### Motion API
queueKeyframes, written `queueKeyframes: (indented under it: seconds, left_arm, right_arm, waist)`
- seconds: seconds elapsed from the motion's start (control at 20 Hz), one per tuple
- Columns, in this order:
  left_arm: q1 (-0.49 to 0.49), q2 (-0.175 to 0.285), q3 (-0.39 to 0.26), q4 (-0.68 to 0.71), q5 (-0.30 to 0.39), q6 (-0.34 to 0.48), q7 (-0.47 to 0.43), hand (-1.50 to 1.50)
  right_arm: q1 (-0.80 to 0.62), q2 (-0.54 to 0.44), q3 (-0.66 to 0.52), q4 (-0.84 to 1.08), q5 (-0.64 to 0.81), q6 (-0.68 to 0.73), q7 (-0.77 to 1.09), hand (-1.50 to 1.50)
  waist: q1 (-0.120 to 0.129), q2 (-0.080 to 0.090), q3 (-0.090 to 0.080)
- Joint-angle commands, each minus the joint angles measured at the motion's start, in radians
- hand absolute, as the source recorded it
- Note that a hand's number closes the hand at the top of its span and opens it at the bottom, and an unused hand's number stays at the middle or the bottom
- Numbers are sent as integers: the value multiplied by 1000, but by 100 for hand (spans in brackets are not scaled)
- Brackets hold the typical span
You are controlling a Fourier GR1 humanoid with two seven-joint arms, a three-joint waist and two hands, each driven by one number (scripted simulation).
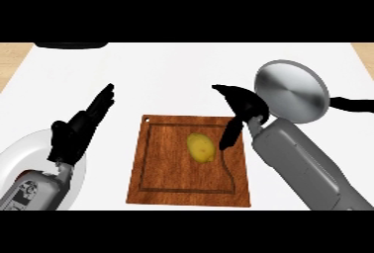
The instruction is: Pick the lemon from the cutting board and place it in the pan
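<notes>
One white counter (pixel 175 74) beneath cutting board (pixel 164 168)

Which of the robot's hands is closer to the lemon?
Right. The right hand hangs just right of the lemon, over the edge of the cutting board. The left hand is off the board, well to the lemon's left, by the plate.

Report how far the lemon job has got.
Nothing is done yet: the lemon lies on the cutting board, not held. In hand: the right robot hand hangs open beside it. Left to do: grasp, lift, place in the pan. The left robot hand rests open by the plate.
</notes>
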Motion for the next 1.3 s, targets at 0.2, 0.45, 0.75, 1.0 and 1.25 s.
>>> queueKeyframes:
  seconds: [0.2,0.45,0.75,1.0,1.25]
  left_arm:
    - [-15,-1,20,4,-1,-17,25,0]
    - [58,-22,16,-4,-35,-3,-38,0]
    - [64,-9,53,-48,-30,-19,11,0]
    - [92,-36,36,-53,-61,-26,-4,0]
    - [70,-59,49,-49,-93,-16,21,0]
  right_arm:
    - [-220,147,14,144,-155,406,307,-150]
    - [-238,277,25,228,-206,428,423,-150]
    - [-295,281,22,250,-187,462,472,-150]
    - [-250,257,55,257,-132,456,441,-150]
    - [-259,265,25,250,-132,483,483,-150]
  waist:
    - [-1,3,0]
    - [-8,0,0]
    - [-18,-3,1]
    - [-21,-2,1]
    - [-24,-2,1]
